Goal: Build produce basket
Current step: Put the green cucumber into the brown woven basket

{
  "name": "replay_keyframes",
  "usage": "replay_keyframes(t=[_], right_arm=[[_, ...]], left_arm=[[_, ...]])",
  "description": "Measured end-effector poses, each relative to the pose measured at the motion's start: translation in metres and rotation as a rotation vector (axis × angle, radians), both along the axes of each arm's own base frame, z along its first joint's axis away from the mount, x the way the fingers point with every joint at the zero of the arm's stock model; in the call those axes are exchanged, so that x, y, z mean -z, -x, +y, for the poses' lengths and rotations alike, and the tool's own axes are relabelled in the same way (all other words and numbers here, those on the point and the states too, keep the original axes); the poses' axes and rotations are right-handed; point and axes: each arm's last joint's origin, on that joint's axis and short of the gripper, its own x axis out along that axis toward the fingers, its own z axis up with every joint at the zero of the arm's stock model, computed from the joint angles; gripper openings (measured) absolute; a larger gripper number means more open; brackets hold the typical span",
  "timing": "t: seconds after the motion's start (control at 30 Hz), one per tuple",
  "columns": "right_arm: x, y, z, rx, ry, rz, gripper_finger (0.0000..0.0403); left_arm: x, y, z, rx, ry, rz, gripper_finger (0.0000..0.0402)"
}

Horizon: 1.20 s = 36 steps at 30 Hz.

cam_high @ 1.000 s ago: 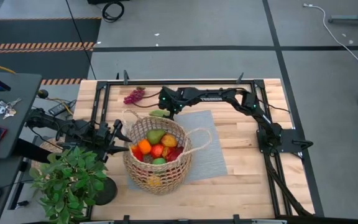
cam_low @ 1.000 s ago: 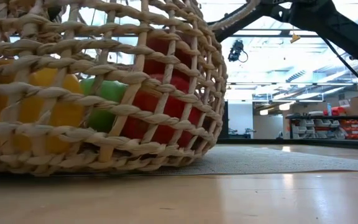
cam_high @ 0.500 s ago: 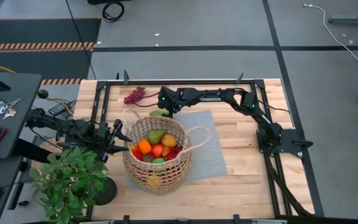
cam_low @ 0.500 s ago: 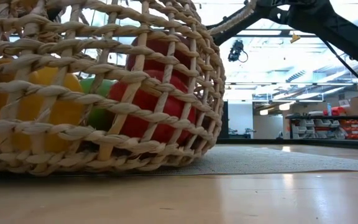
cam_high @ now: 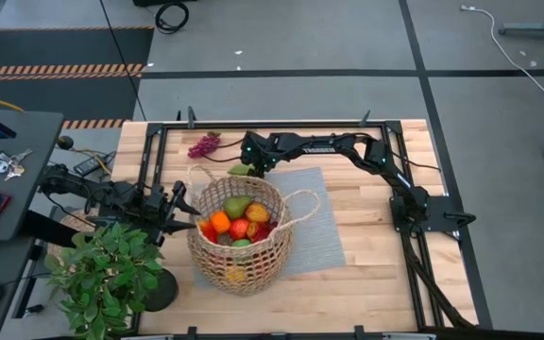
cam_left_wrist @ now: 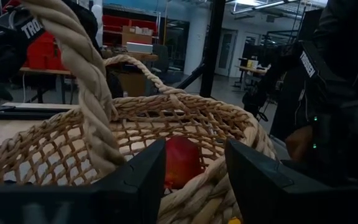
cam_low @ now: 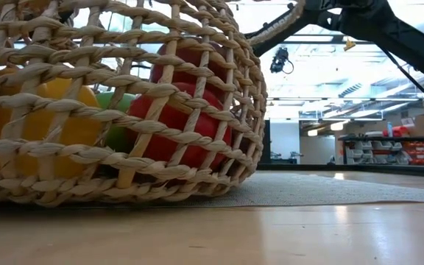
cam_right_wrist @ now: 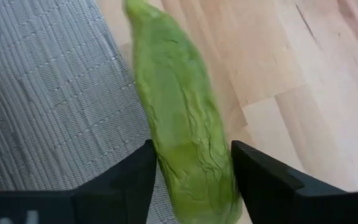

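Right gripper point(cam_right_wrist: 191, 180) is closing on a long green vegetable point(cam_right_wrist: 179, 118) at the mat point(cam_right_wrist: 55, 93) edge, just behind the basket point(cam_high: 241, 236). Left gripper point(cam_left_wrist: 194, 168) grips the basket's rim, produce point(cam_high: 239, 222) piled inside.

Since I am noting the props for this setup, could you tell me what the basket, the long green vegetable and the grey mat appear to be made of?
Basket: thick tan twisted fibre, matte, open weave; looks like wicker or paper rope.
Long green vegetable: matte, wrinkled green skin without sheen; probably soft plastic or foam, not certain. It lies between the right claw's fingers.
Grey mat: fine ribbed weave, so probably woven fabric or vinyl.
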Motion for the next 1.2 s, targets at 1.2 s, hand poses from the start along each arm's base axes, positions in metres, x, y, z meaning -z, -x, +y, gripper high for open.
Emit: replay_keyframes(t=[1.2], right_arm=[[-0.093, 0.008, -0.046, 0.059, 0.047, -0.076, 0.0123]], left_arm=[[0.000, 0.000, 0.000, 0.000, 0.000, -0.001, 0.0172]])
